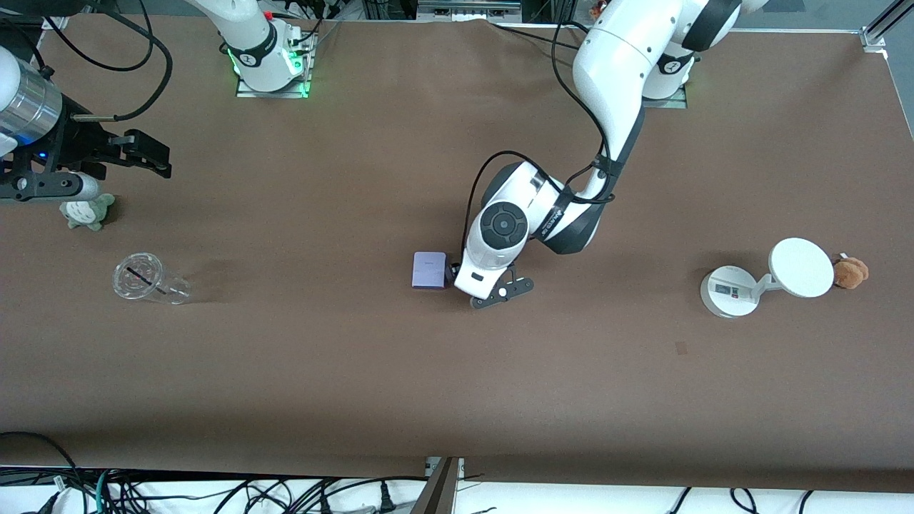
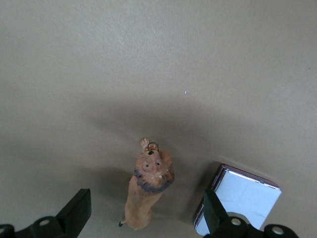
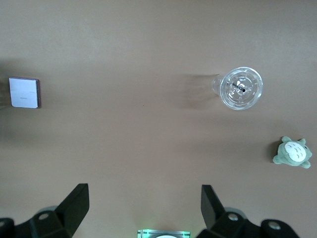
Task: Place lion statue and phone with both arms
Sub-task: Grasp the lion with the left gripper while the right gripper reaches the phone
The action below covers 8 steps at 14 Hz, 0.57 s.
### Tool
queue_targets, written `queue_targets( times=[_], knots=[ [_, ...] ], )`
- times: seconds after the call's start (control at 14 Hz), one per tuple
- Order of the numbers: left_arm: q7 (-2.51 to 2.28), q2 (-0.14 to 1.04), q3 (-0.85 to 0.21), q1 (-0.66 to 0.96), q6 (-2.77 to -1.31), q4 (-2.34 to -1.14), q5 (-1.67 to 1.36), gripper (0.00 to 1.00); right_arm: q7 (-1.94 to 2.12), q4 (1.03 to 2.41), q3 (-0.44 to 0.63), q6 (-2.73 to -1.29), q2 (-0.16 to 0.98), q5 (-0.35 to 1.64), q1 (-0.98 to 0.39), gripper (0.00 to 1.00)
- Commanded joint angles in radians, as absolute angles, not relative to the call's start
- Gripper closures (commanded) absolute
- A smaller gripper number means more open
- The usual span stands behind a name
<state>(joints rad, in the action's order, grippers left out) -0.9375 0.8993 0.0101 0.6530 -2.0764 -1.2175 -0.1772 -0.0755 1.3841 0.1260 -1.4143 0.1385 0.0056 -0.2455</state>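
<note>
Brown matte paper covers the table [image 1: 357,371]. We see the left gripper [image 2: 148,218] low at mid-table, jaws spread wide around the lion statue [image 2: 146,191] — a smooth reddish-brown figurine with a darker mane, untouched. The phone [image 1: 429,270], a flat glossy lavender square, lies just beside it. The right gripper [image 3: 143,208] waits open over its table end.
</note>
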Motion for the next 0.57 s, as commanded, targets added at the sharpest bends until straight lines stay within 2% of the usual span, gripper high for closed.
queue_targets(
  times=[0.0, 0.07, 0.21, 0.29, 0.36, 0.5],
  knots=[
    [-0.945, 0.934, 0.028, 0.672, -2.089, -1.175, -0.198, 0.17, -0.071, 1.371, 0.124, -1.414, 0.147, 0.006, -0.236, 0.00],
    [-0.942, 0.936, 0.028, 0.672, -2.098, -1.180, -0.198, 0.22, -0.075, 1.371, 0.124, -1.413, 0.152, 0.008, -0.236, 0.00],
    [-0.931, 0.948, 0.028, 0.672, -2.106, -1.180, -0.196, 0.45, -0.080, 1.373, 0.121, -1.414, 0.155, 0.009, -0.242, 0.00],
    [-0.927, 0.950, 0.028, 0.673, -2.108, -1.180, -0.190, 0.66, -0.081, 1.379, 0.120, -1.416, 0.161, 0.008, -0.248, 0.00],
    [-0.927, 0.948, 0.028, 0.675, -2.111, -1.180, -0.189, 0.97, -0.080, 1.381, 0.118, -1.407, 0.175, 0.005, -0.252, 0.00],
    [-0.922, 0.940, 0.032, 0.675, -2.111, -1.180, -0.183, 1.00, -0.074, 1.394, 0.118, -1.399, 0.196, 0.014, -0.242, 0.00]
  ],
)
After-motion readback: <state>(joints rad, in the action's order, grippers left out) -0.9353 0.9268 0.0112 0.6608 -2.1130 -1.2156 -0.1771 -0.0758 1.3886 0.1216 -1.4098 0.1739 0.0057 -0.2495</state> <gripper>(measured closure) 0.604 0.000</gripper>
